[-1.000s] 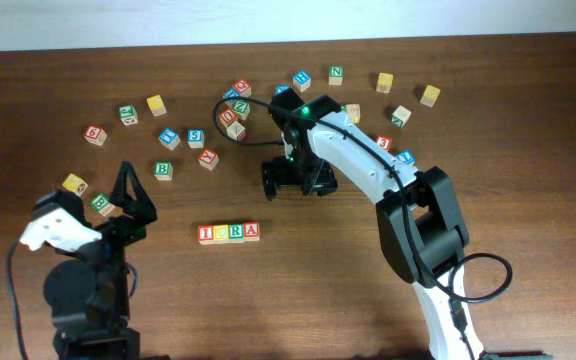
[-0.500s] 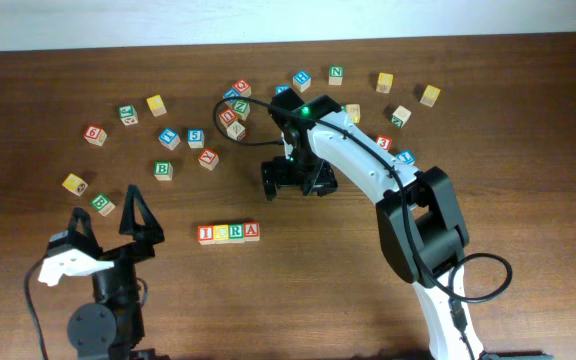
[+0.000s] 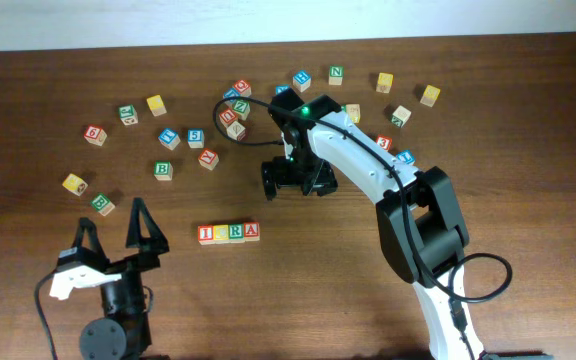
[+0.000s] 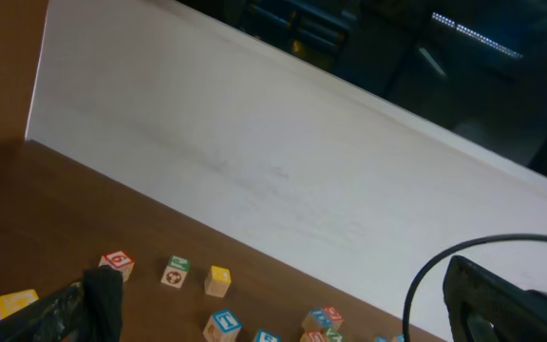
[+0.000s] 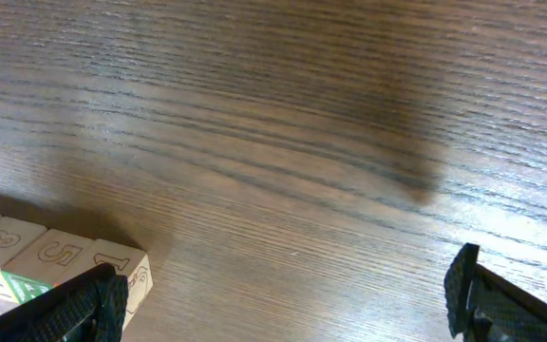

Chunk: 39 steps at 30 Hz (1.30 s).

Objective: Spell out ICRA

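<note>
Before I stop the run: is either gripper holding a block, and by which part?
Nothing is held. The left gripper and right gripper are both open and empty; the ICRA row lies free on the table.

The black left arm (image 3: 118,295), carrying a white wrist shell, is sitting folded close over its base. The black two-finger left gripper (image 3: 113,212) is pointing away from the base and tilting upward, with its fingers (image 4: 93,296) standing wide apart and gripping nothing. The white-shelled right arm (image 3: 360,160) with black joints is stretching far forward and to the left, a green light (image 3: 306,110) glowing on its wrist. The black right gripper (image 3: 298,185) is pointing down, its fingers (image 5: 98,296) spread fully and empty.
</note>
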{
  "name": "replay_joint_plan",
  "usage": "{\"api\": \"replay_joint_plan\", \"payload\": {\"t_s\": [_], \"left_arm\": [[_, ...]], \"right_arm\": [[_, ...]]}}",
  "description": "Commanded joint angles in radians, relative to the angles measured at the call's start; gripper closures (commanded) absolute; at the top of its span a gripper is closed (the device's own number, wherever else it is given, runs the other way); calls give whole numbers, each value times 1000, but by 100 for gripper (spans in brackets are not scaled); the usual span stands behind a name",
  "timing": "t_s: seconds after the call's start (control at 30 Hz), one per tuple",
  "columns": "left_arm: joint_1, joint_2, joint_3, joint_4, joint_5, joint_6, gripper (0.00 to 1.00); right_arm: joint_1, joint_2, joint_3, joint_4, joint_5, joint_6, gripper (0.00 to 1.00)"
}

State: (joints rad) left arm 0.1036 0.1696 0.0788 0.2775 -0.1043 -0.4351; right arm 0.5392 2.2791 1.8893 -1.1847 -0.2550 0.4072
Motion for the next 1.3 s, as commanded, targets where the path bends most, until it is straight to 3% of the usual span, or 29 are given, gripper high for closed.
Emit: {"api": "replay_joint_plan", "payload": {"t_s": [0.0,0.9,1.27], "left_arm": [[-3,-32,-44,11,4,3,1],[7,-165,-69,7,3,3,1],[7,-165,-69,-280,3,3,1]], "right_arm": [[3,16,18,0,5,-10,2],[3,16,18,0,5,-10,2],[3,16,18,0,5,-10,2]]}}
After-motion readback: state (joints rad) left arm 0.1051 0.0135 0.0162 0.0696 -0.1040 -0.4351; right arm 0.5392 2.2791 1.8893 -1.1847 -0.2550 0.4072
